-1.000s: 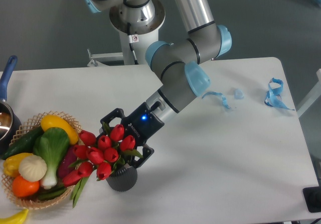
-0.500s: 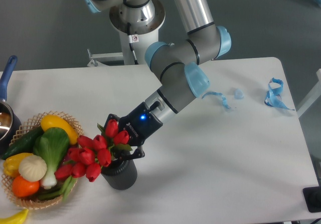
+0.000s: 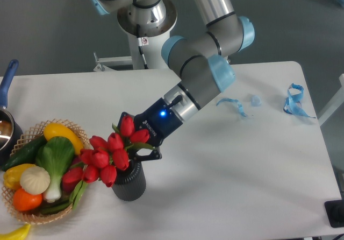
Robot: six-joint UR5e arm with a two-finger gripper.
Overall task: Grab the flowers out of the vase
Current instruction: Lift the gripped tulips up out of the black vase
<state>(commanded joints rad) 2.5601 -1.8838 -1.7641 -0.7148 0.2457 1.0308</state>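
Gripper (image 3: 135,153) is clamped on the flowers (image 3: 107,156) at lower left of frame, grasp apparently complete, lift outstanding: stems remain in the vase (image 3: 129,183) beside the basket (image 3: 32,216)

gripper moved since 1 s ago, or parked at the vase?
Yes. The gripper has closed on the flowers and risen slightly up and right relative to the vase, which stands in the same spot beside the basket.

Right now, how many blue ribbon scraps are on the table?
3: a curly ribbon near the right edge, a tiny scrap beside it, and a strip by the arm.
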